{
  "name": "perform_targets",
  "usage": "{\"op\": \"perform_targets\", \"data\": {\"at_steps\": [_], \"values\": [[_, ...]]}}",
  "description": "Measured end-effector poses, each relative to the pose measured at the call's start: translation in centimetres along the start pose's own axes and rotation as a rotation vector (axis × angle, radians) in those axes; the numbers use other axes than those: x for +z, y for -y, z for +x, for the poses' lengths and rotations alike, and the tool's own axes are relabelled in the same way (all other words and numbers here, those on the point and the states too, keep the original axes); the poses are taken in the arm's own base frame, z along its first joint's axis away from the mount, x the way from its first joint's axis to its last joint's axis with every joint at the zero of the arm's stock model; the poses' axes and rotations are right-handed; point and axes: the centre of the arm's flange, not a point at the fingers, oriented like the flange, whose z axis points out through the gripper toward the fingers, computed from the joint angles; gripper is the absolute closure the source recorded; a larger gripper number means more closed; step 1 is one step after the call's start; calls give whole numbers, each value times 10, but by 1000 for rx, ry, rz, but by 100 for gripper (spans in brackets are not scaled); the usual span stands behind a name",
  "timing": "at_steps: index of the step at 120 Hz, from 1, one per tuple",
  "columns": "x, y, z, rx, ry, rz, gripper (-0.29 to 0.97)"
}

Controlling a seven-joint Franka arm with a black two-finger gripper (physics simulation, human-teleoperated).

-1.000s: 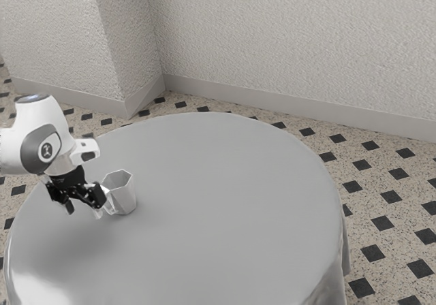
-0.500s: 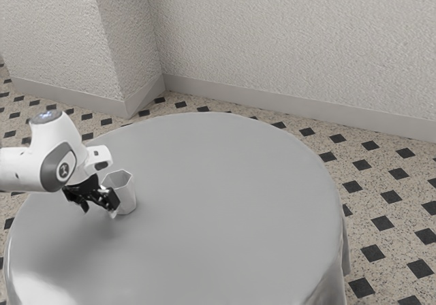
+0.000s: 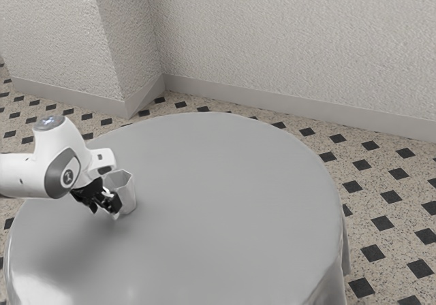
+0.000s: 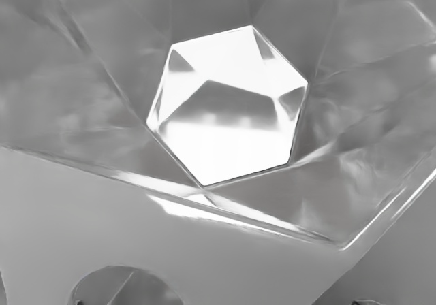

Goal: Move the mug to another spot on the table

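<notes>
Mug (image 3: 122,190) seen upright on round grey surface (image 3: 231,203); gripper (image 3: 106,202) set at its wall, closure cannot be told; tiled floor (image 3: 388,175) noted around.

The arm (image 3: 27,174) is the usual glossy white, all chunky rounded shells. There's a big grey disc (image 3: 66,175) on the side of the near joint with a tiny white mark in the middle, and a small pale grey cap (image 3: 48,122) on top. A white wrist block (image 3: 102,160) follows, then a black gripper (image 3: 101,197) on the end.
</notes>
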Motion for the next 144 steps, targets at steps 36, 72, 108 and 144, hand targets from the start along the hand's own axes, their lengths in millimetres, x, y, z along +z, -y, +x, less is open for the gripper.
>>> {"op": "perform_targets", "data": {"at_steps": [36, 72, 108, 144], "values": [[6, -2, -3, 44, 2, 1, 33], [13, 0, -5, 40, -9, -1, 36], [9, 2, -3, 28, -31, -6, 49], [13, 2, -2, 26, -38, -4, 58]]}}
